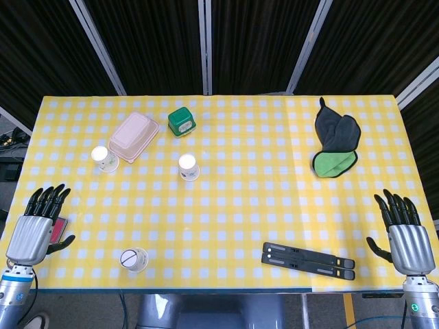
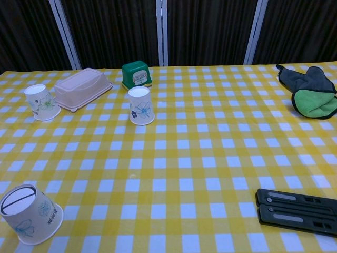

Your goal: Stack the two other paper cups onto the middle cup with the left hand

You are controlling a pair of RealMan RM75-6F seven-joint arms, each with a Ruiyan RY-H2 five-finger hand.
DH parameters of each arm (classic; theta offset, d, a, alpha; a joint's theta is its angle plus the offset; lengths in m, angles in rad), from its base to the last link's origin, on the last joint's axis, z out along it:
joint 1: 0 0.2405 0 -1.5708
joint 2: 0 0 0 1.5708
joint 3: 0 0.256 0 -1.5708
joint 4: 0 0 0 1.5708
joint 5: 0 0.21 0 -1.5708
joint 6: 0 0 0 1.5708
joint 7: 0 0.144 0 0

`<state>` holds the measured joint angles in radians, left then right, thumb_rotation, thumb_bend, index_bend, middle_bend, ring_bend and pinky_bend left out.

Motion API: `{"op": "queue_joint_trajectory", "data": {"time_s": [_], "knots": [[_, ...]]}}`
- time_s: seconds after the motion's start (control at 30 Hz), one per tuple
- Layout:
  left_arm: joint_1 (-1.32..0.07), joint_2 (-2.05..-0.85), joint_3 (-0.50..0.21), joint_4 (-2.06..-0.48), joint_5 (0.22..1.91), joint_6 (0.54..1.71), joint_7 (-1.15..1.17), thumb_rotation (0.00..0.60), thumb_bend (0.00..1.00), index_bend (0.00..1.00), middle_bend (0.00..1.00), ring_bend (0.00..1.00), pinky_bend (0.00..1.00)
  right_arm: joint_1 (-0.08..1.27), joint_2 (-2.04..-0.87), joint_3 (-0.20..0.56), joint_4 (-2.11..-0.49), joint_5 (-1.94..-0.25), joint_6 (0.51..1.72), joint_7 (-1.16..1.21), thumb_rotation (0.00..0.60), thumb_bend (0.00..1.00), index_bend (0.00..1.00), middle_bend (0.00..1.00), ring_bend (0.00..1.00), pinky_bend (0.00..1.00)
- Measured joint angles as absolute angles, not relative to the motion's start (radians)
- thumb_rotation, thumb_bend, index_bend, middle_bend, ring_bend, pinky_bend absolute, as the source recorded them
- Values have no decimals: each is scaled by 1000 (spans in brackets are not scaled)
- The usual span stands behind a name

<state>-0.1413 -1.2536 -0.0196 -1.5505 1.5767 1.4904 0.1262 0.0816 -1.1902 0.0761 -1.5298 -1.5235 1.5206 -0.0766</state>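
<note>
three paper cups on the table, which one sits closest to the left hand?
The paper cup near the front edge, standing upside down, sits closest to the left hand. The other two cups stand further back.

- The middle cup (image 1: 188,166) stands upside down on the table (image 1: 233,226), left of centre.
- A second cup (image 1: 103,159) stands well to its left, just beside the lidded box (image 1: 134,137).
- A third cup (image 1: 134,260) sits upside down near the front edge.
- The small container (image 1: 182,122) lies behind the middle cup.
- The folded cloth (image 1: 335,147) lies far right; the flat stand (image 1: 308,260) lies front right.
</note>
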Motion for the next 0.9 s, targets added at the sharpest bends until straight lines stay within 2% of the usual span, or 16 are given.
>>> {"op": "queue_joint_trajectory", "data": {"time_s": [0.33,0.47,0.53,0.73,0.9], "knots": [[-145,-1243,-18,-1559,1577,1483,131,600,74,0,0,0,0,81,-1189,77,-1529,-1521,1521,-75,600,134,0,0,0,0],[-145,-1238,-16,-1568,1585,1487,135,600,171,4,0,0,0,80,-1187,77,-1529,-1520,1521,-69,600,133,0,0,0,0],[-146,-1233,-10,-1573,1591,1482,136,600,208,27,0,0,0,80,-1187,77,-1529,-1521,1522,-67,600,134,0,0,0,0],[-167,-1196,15,-1610,1621,1433,120,600,212,152,0,0,0,80,-1185,80,-1530,-1515,1519,-64,600,133,0,0,0,0],[-198,-1167,34,-1652,1639,1365,139,600,211,143,0,0,0,80,-1183,81,-1532,-1514,1520,-57,600,133,0,0,0,0]]}}
